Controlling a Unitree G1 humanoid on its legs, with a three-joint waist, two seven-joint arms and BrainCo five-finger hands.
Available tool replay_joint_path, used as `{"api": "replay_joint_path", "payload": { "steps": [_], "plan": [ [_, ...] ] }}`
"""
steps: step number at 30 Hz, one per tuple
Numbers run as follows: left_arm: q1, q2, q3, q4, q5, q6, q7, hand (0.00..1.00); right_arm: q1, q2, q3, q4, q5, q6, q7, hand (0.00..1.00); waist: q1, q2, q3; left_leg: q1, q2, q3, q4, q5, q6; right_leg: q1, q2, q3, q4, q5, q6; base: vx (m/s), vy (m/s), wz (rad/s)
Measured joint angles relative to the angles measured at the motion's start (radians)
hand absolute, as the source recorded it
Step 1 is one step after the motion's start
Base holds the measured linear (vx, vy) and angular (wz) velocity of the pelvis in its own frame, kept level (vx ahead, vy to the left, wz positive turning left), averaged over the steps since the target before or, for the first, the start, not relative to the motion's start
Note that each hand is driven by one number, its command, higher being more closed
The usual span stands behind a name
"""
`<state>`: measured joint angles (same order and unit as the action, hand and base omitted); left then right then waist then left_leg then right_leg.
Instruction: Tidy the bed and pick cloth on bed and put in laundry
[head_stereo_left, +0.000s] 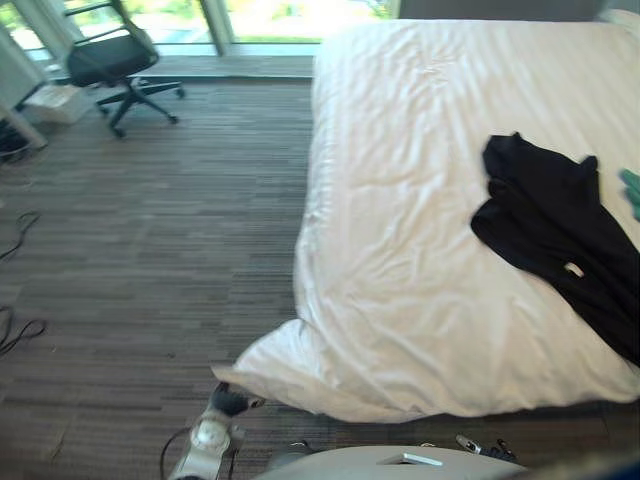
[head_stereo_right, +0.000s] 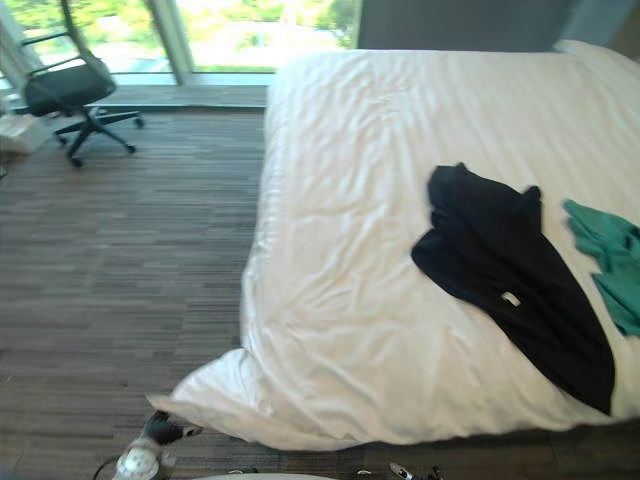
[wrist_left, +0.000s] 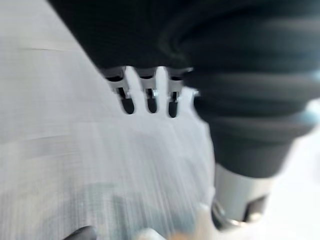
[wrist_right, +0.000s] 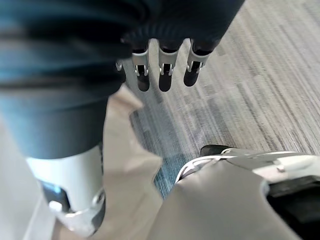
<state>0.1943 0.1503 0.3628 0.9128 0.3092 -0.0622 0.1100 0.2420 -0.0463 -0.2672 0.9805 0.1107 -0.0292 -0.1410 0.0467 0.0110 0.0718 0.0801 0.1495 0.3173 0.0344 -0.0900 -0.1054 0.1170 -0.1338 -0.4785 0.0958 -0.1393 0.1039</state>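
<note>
A white duvet covers the bed, and its near left corner is pulled out to the left. A black garment lies spread on the duvet's right side, with a green cloth just beyond it at the bed's right edge. My left hand is low beside the pulled-out duvet corner. In the left wrist view its fingers are straight over white cloth and hold the duvet's corner. My right hand hangs open above the floor near the foot of the bed, holding nothing.
Striped dark carpet stretches left of the bed. A black office chair stands at the far left by the windows. A white box sits beside the chair.
</note>
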Motion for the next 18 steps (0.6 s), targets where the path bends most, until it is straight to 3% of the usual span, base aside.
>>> {"api": "replay_joint_path", "payload": {
  "steps": [3,7,13,18],
  "plan": [
    [0.062,-0.038,0.125,0.023,-0.087,0.018,0.027,0.00,-0.005,0.014,-0.001,-0.002,0.024,-0.008,-0.005,0.00,0.023,-0.020,-0.030,0.005,-0.011,-0.003,-0.020,0.045,0.000,0.004,-0.013,-0.011,0.021,0.000,0.000,0.06,-0.005,0.30],
    [0.092,-0.139,0.247,0.039,-0.192,0.034,0.045,0.00,-0.017,0.033,-0.034,-0.002,0.058,-0.020,-0.020,0.00,0.026,-0.021,-0.039,0.011,-0.010,-0.001,-0.035,0.059,0.002,0.008,-0.010,-0.010,0.026,0.000,0.000,0.02,-0.009,0.15],
    [0.087,-0.209,0.276,0.049,-0.195,0.039,0.051,0.00,-0.021,0.044,-0.066,-0.001,0.095,-0.017,-0.020,0.00,0.024,-0.012,-0.046,0.032,-0.010,0.025,-0.057,0.061,0.002,0.005,-0.007,0.017,0.022,0.000,0.000,-0.02,-0.004,-0.19],
    [0.044,-0.217,0.242,0.048,-0.118,0.051,0.072,0.00,-0.042,0.068,-0.100,-0.002,0.133,-0.006,-0.031,0.00,0.020,-0.015,-0.048,0.045,-0.011,0.078,-0.082,0.061,0.002,-0.025,0.006,0.092,-0.012,0.001,0.000,-0.10,-0.006,-0.39]
  ]
}}
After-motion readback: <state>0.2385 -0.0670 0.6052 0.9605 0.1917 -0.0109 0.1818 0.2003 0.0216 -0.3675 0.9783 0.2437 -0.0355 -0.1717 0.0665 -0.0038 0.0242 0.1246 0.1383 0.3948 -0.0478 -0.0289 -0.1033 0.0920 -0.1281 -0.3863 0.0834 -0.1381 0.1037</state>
